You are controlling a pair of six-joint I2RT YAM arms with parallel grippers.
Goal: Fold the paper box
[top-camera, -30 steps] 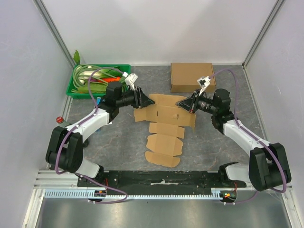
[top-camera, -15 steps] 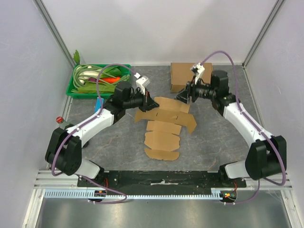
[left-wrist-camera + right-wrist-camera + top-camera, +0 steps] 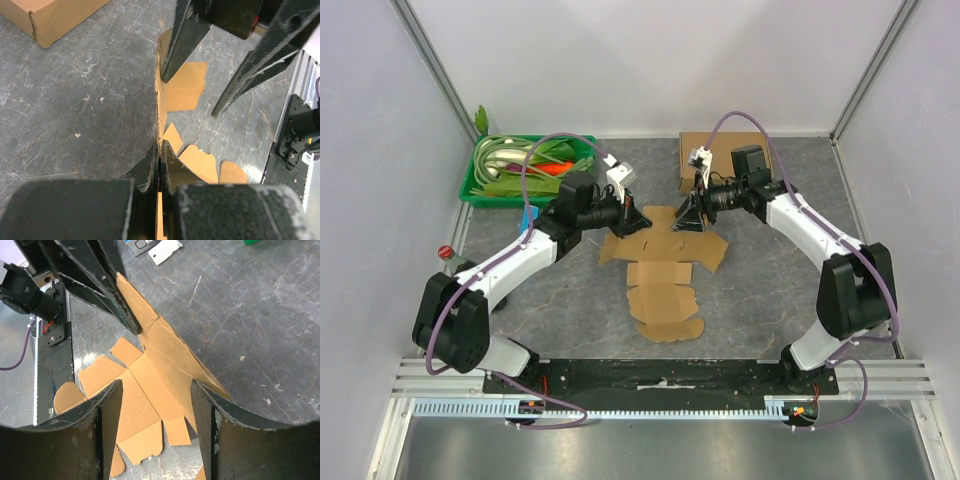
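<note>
Cardboard blank [image 3: 665, 272] in left gripper [image 3: 640, 218]

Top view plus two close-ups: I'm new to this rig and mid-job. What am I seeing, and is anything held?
Two robot arms are bolted at the near edge of the table. The top view looks down from above and behind them; each close-up comes from a camera on one wrist. On the table are a cardboard blank with its far edge held up, a made-up brown box and a green tray of loose items. The left gripper is shut on the blank's edge. The right gripper stands open above the blank, holding nothing.
</note>
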